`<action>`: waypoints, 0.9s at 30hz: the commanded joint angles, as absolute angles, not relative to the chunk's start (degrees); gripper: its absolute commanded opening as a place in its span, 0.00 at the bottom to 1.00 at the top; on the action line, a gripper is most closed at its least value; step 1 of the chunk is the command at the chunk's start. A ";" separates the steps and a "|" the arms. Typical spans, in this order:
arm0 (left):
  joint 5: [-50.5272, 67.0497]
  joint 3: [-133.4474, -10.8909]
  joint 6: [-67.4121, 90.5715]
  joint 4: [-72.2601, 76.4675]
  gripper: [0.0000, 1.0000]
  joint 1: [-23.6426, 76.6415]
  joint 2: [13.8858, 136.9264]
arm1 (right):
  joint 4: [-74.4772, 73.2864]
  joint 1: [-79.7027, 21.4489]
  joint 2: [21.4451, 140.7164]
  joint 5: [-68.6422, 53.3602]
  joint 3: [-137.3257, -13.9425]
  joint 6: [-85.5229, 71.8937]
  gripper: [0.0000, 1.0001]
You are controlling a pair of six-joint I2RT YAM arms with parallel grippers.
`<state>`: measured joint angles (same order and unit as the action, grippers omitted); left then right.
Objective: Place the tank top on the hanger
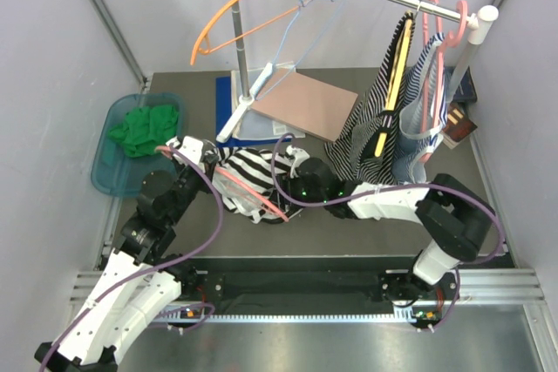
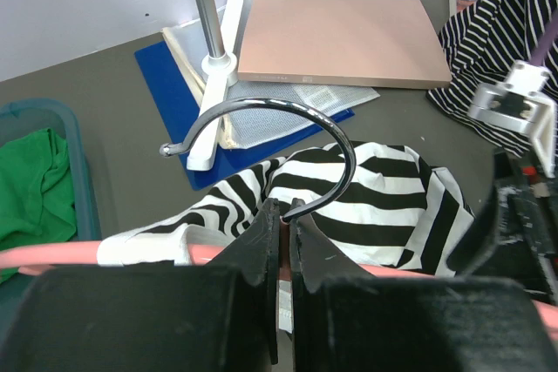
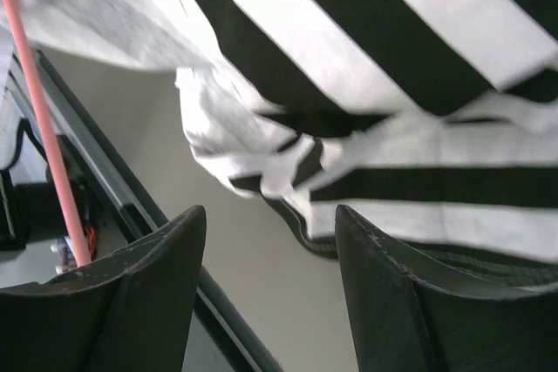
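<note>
Top view, far left: teal bin (image 1: 106, 172) holding the green cloth (image 1: 144, 128). My left arm rises from the near-left base, folded at the elbow, with the wrist angled up and right. That puts my left gripper (image 1: 209, 159) at the left edge of the tank top (image 1: 253, 167). The top cam can't resolve that grip, but the left wrist cam does. There my left fingers (image 2: 257, 254) are pressed together on the hanger (image 2: 52, 254) at its neck, right where the chrome hook (image 2: 292, 115) leaves the pink bar. The hook arches up and to the left. The tank top is bunched on the table mid-frame, draped over the hanger, and one pink arm crosses the stripes in the top view. Behind it are the rack pole (image 1: 234, 32) and a brown board (image 1: 305, 104) lying on a blue mat (image 1: 224, 98). My right arm starts at the near-right base with the elbow out right. Its forearm lies low, running left across the table to my right gripper (image 1: 295, 182) at the top's right edge. Only the right wrist cam shows its state: right fingers (image 3: 148, 285) apart, striped hem hanging just past the gap, not pinched. I can't tell if the tips touch cloth. The thin pink bar runs down the left of that view. Far right, a dark narrow-striped garment on a yellow hanger (image 1: 388, 102) hangs from the rail.
</note>
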<state>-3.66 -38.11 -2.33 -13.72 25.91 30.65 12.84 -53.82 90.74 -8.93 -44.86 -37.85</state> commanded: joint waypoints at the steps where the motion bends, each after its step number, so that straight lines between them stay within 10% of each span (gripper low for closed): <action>1: -2.20 -38.50 -2.81 -9.67 0.00 25.93 30.59 | 18.63 -54.49 94.56 -10.72 -50.09 -39.28 0.60; 21: -1.50 -38.41 -2.72 -9.49 0.00 25.93 29.71 | 13.27 -57.74 103.62 -3.60 -54.93 -42.54 0.56; 27: -2.54 -38.14 -2.72 -9.40 0.00 26.01 29.45 | 12.92 -57.74 103.45 -3.17 -55.20 -41.75 0.02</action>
